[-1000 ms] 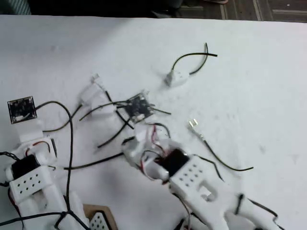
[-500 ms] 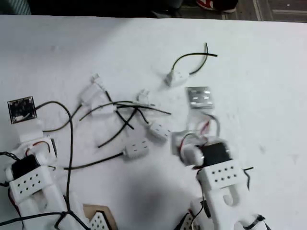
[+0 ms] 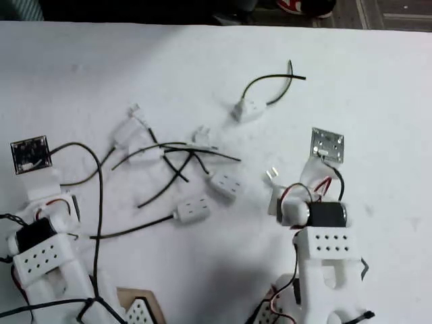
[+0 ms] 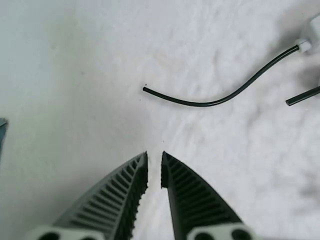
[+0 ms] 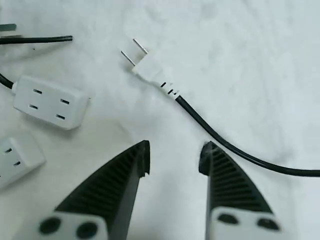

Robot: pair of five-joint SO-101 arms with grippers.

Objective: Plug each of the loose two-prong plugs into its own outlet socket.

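Plug [image 5: 150, 67] lies loose near open right tool [image 5: 175, 150]; left tool [image 4: 154, 159] nearly closed, empty; outlet block [image 5: 49, 102] slots vacant.

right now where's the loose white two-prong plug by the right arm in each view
high view: the white two-prong plug lies right of centre, close by the right arm.
right wrist view: the plug lies just beyond the open right gripper, prongs pointing away.
left wrist view: not in it.
shared landmark: the white outlet block beside the plug.

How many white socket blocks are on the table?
3 clearly: one block toward the far edge, two blocks near the centre; a white piece farther left may be a fourth.
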